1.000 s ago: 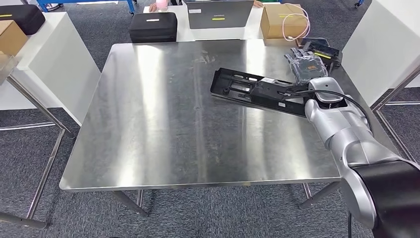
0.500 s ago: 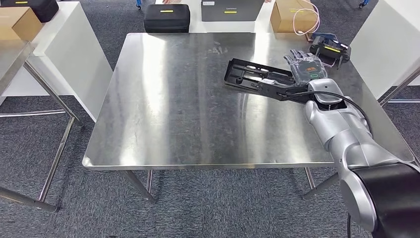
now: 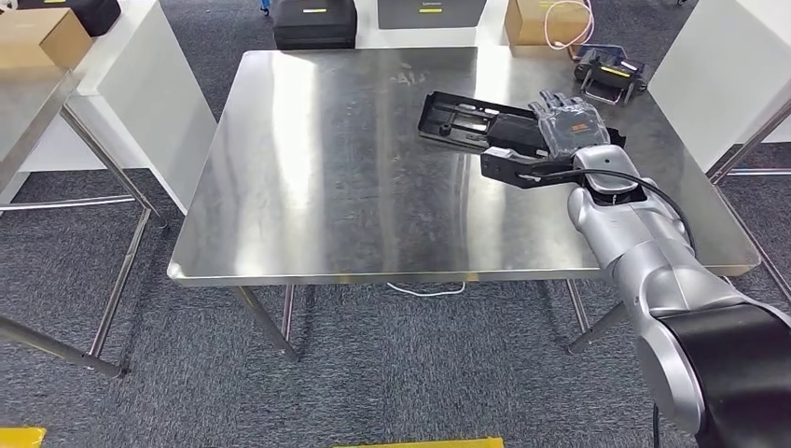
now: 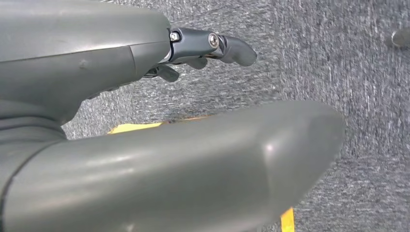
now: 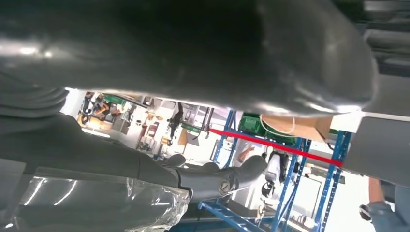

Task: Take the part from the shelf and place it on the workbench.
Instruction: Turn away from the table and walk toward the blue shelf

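The part [image 3: 471,119] is a long black plastic tray stretched over the right half of the steel workbench [image 3: 326,177]. My right hand [image 3: 567,126] grips its near end, fingers laid flat over the top. Whether the part touches the tabletop I cannot tell. The right wrist view has the smooth grey housing of my own arm above my right hand's fingers [image 5: 217,176]. My left hand [image 4: 208,46] hangs over the grey carpet, holding nothing, its fingers apart.
A black device with a yellow label [image 3: 611,73] sits at the bench's far right corner. Beyond the bench are a black case [image 3: 313,21] and a cardboard box [image 3: 536,19]. White cabinets [image 3: 177,93] flank the bench, and another metal table [image 3: 37,103] stands left.
The whole picture has shifted: the workbench now sits higher and smaller in the head view. My right hand still holds the part's near end over the bench.
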